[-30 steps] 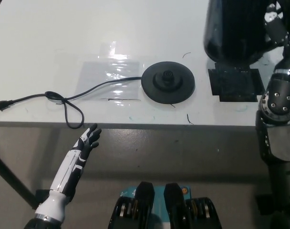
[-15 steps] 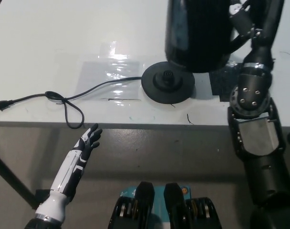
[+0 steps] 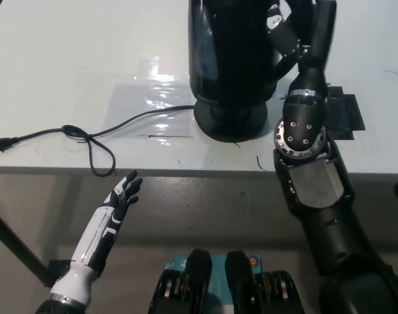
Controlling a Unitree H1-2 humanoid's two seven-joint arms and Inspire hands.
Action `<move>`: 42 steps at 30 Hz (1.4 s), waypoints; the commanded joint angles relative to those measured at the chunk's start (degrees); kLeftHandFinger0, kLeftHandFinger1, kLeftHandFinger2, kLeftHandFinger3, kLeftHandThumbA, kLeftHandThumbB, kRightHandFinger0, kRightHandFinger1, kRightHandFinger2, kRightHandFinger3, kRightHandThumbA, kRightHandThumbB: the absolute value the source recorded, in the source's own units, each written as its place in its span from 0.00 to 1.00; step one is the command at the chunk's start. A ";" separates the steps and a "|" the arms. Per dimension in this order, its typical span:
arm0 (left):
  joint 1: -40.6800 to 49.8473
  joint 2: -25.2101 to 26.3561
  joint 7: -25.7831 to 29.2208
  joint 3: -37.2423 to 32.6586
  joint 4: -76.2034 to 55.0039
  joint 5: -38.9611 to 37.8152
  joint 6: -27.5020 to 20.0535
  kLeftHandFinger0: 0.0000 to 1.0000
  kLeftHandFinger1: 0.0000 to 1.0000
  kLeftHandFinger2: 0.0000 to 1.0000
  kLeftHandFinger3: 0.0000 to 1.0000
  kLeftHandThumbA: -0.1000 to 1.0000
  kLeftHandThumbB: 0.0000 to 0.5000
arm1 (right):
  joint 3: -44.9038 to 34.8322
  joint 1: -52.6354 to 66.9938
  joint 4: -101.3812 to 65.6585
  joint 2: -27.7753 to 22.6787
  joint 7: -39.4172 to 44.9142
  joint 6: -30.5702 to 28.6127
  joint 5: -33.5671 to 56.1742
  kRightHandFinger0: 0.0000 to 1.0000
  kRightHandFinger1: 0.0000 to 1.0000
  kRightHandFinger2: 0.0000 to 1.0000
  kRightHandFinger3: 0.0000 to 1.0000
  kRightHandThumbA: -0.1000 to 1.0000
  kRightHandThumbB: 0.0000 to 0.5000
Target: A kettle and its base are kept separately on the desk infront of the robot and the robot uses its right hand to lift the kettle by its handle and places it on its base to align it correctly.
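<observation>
A tall black kettle (image 3: 235,52) hangs over the round black base (image 3: 230,123), hiding most of it; only the base's front rim shows, and whether the two touch I cannot tell. My black right hand (image 3: 292,29) is shut on the kettle's handle at the kettle's right side, with the forearm running down to the lower right. My white left hand (image 3: 120,194) rests open below the desk's front edge at the lower left.
The base's black cord (image 3: 94,136) loops across the white desk (image 3: 55,65) to a plug (image 3: 1,144) at the left edge. A clear taped sheet (image 3: 150,104) lies left of the base. A black square mat (image 3: 343,114) lies right of it.
My right hand has carried the kettle leftward from above the black mat to over the base, now covering it. The left hand has stayed in place.
</observation>
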 commanded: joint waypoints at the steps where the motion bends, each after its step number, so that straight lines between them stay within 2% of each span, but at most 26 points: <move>1: -0.45 1.02 -1.20 -0.22 -0.80 0.21 -1.62 1.00 1.00 1.00 1.00 1.00 0.23 | 0.75 -7.58 1.42 1.00 -4.18 -8.80 -0.98 0.00 0.12 0.54 0.67 0.00 0.25; 2: -0.41 1.06 -1.24 -0.23 -0.90 0.21 -1.35 1.00 1.00 1.00 1.00 1.00 0.25 | 0.92 -7.88 2.30 0.94 -4.50 -9.25 -1.19 0.00 0.13 0.54 0.67 0.00 0.25; 9: -0.28 1.23 -1.21 -0.36 -0.85 0.36 -1.70 1.00 1.00 1.00 1.00 1.00 0.25 | 2.55 -10.56 12.25 -0.03 -8.47 -13.97 -2.59 0.00 0.10 0.52 0.63 0.00 0.31; 14: -0.20 1.35 -1.32 -0.27 -0.88 0.07 -1.91 1.00 1.00 1.00 1.00 1.00 0.25 | 4.71 -11.43 16.94 -1.14 -11.45 -14.07 -3.16 0.00 0.10 0.53 0.63 0.00 0.31; 18: -0.53 1.40 -1.38 -0.31 -0.86 -0.01 -1.71 1.00 1.00 1.00 1.00 1.00 0.22 | 6.09 -11.67 19.04 -2.01 -12.89 -14.07 -1.83 0.00 0.07 0.52 0.59 0.00 0.28; 23: -0.39 1.22 -1.35 -0.46 -1.01 -0.11 -1.44 1.00 1.00 1.00 1.00 1.00 0.23 | 7.59 -10.32 19.56 -2.69 -13.10 -14.07 -1.69 0.00 0.10 0.55 0.62 0.00 0.23; 24: -0.38 1.27 -1.38 -0.45 -0.98 -0.15 -1.54 1.00 1.00 1.00 1.00 1.00 0.21 | 8.16 -9.93 19.75 -2.87 -13.74 -14.07 -2.14 0.00 0.10 0.55 0.63 0.00 0.28; 26: -0.45 1.44 -1.42 -0.38 -0.92 -0.26 -1.77 1.00 1.00 1.00 1.00 1.00 0.20 | 9.32 -9.26 19.91 -3.16 -14.89 -14.07 -2.45 0.00 0.10 0.54 0.62 0.00 0.28; 34: -0.67 1.55 -1.29 -0.37 -0.91 -0.01 -1.66 1.00 1.00 1.00 1.00 1.00 0.20 | 11.15 -4.79 16.66 -3.63 -14.74 -14.07 0.82 0.00 0.08 0.52 0.62 0.00 0.22; 42: -1.00 1.61 -1.45 -0.44 -0.63 -0.20 -1.89 1.00 1.00 1.00 1.00 1.00 0.20 | 13.12 -0.76 16.93 -3.43 -17.15 -14.07 0.35 0.00 0.07 0.52 0.65 0.00 0.23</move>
